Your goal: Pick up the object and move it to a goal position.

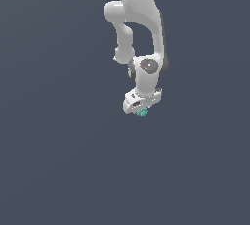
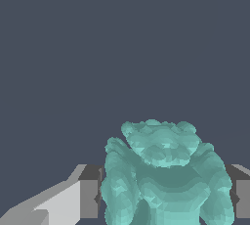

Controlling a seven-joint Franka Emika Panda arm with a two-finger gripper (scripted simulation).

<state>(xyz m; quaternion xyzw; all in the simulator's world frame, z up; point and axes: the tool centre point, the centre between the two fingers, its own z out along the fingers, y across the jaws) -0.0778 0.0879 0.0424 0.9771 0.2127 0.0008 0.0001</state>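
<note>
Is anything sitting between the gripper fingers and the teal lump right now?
Nothing visible does. In the wrist view the small teal-green knobbly lump fills the gap between the dark fingertip pads, apparently against both. In the exterior view it sits at the white gripper's tip, with only plain grey background around.

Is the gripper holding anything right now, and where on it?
Yes: the gripper holds the teal lump, a finger on each flank.
</note>
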